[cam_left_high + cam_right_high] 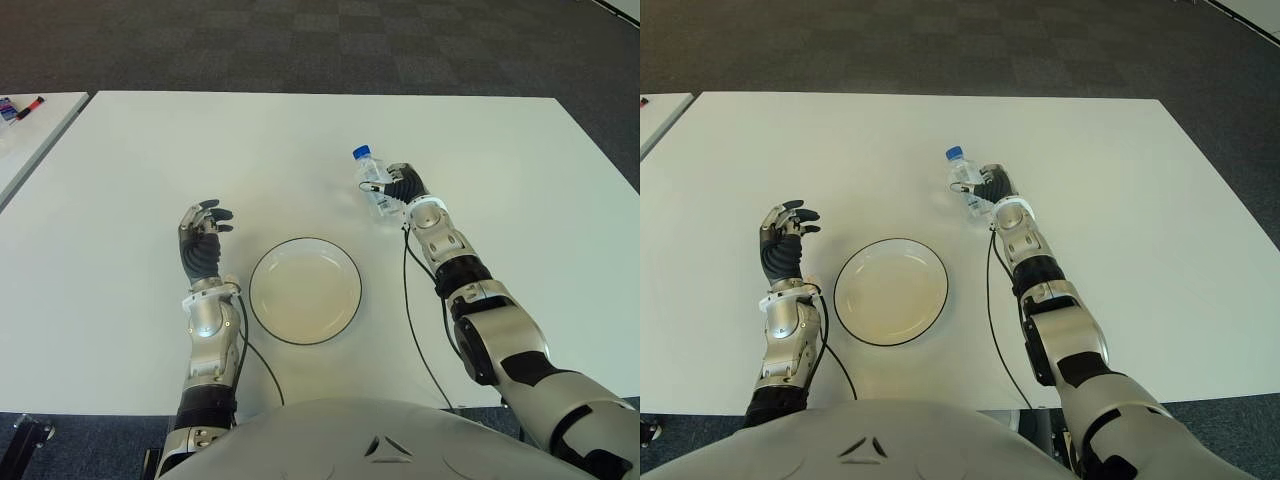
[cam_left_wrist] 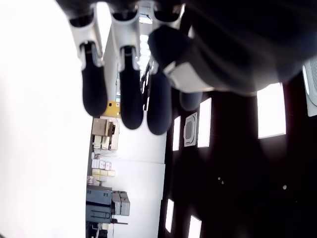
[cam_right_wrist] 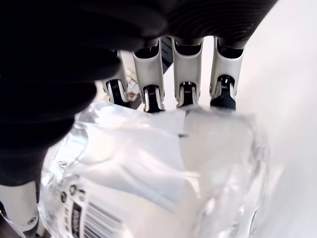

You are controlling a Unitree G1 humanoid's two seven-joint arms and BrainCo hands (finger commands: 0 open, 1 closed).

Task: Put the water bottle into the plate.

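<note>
Table (image 1: 120, 180): white, wide, bearing the plate.
Plate (image 1: 305, 290): round, pale, dark-rimmed, lying flat near the robot's edge of the table, between the two arms, with nothing in it.
Left hand (image 1: 201, 243): shows just left of the plate, fingers loosely curled and holding nothing; idle.
Right hand (image 1: 405, 186): beyond and to the right of the plate, fingers wrapped round the bottle's body; the wrist view shows four fingertips (image 3: 151, 101) pressed against the clear plastic.
Bottle (image 1: 373, 186): clear, blue cap, tilted with the cap leaning away from the robot and to the left; whether its base touches the table I cannot tell.
Step in hand: carrying the gripped bottle to the plate, by my reading.
Doing it well: lift enough to clear the rim, bring it back and left over the plate's middle, lower until it rests, then release; thin plastic may slip or crumple, so keep the squeeze steady.
</note>
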